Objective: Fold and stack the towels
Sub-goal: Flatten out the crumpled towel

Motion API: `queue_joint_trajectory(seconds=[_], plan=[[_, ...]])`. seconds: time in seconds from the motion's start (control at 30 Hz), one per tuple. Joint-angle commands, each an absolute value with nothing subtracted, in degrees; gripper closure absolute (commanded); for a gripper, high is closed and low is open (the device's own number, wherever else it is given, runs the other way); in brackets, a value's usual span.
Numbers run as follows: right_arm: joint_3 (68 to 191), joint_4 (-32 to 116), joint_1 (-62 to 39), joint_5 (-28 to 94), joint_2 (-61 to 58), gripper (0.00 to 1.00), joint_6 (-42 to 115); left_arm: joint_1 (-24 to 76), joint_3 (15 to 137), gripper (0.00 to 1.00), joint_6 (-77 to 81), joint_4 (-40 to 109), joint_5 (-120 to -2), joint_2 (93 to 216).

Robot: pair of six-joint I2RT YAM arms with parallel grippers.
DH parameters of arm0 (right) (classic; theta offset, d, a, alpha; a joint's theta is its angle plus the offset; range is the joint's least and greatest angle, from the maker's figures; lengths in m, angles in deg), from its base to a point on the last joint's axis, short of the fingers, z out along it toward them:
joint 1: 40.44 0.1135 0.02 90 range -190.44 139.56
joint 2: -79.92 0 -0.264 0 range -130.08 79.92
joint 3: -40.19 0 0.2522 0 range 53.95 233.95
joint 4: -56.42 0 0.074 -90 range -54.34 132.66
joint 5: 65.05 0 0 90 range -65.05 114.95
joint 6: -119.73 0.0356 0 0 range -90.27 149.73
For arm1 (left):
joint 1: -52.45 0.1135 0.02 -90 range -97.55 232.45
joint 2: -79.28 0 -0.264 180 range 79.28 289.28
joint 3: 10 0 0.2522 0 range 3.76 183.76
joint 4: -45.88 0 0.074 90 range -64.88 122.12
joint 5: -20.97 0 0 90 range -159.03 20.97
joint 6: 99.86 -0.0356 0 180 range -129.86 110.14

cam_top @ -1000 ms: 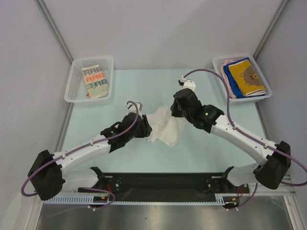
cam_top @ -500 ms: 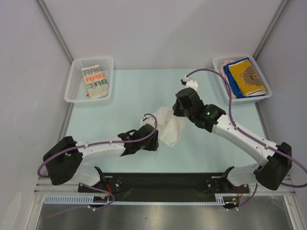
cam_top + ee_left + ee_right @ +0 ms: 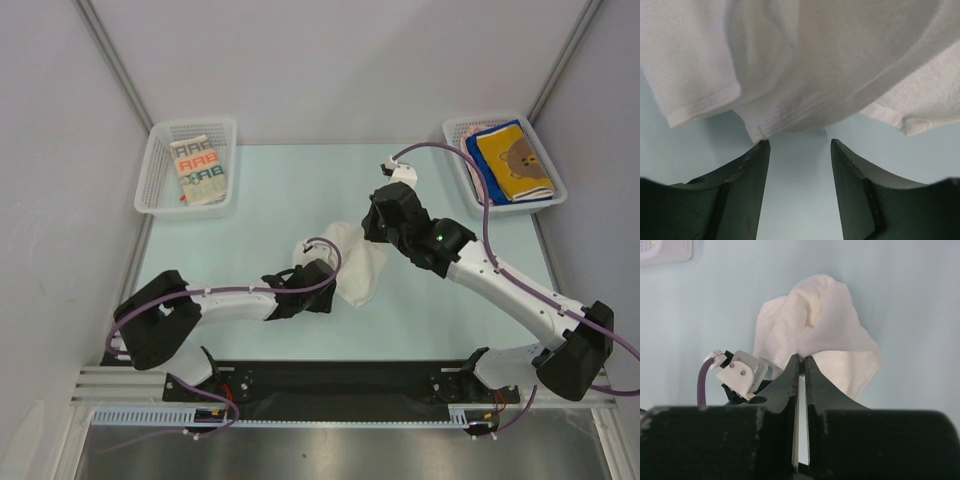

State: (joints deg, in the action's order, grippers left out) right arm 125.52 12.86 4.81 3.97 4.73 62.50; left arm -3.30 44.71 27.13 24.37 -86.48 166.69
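White towel [image 3: 358,272] at the table's [image 3: 270,190] middle hangs pinched in the right gripper [image 3: 801,358], the left gripper [image 3: 798,145] gaping just beside it, baskets [image 3: 150,190] in the far corners.

white towel [image 3: 830,55] cut off at left wrist view's top edge, right hand [image 3: 801,359] hidden beneath its wrist from above

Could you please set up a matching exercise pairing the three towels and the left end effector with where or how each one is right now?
Things:
1. white towel
2. bear towel
3. RABBIT towel
4. left end effector

Places or states:
A. in the left basket
B. open, holding nothing
C. in the right basket
D. pinched by the right end effector

Pairs: 1-D, 2-C, 3-A, 4-B
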Motion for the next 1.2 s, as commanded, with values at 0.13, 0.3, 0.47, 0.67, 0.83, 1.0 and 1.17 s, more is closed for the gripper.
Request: queue_joint_trajectory(seconds=[0.13,0.3,0.47,0.67,0.83,1.0,1.17], plan=[[125.6,12.9,4.5,3.3,7.3,1.00,62.8,-3.6,49.6,0.42,27.0,23.6,-93.3,169.5],[125.4,12.7,4.4,3.4,7.9,1.00,62.7,-3.6,49.7,0.45,27.6,22.3,-95.8,168.7],[125.4,12.6,4.1,3.5,8.3,1.00,62.6,-3.5,50.8,0.55,27.1,21.4,-97.4,168.7],[125.3,12.3,3.9,3.5,8.6,1.00,62.6,-3.6,51.0,0.71,27.3,20.4,-97.2,167.6],[125.3,12.3,3.8,3.5,8.7,1.00,62.7,-3.6,50.2,0.78,27.7,19.5,-96.7,165.3],[125.6,11.8,3.0,3.9,9.5,1.00,62.3,-3.5,50.7,0.98,27.8,16.7,-95.8,159.6],[126.2,11.2,0.3,5.1,10.7,1.00,61.7,-0.5,52.1,1.00,27.4,15.2,-88.9,151.7]])
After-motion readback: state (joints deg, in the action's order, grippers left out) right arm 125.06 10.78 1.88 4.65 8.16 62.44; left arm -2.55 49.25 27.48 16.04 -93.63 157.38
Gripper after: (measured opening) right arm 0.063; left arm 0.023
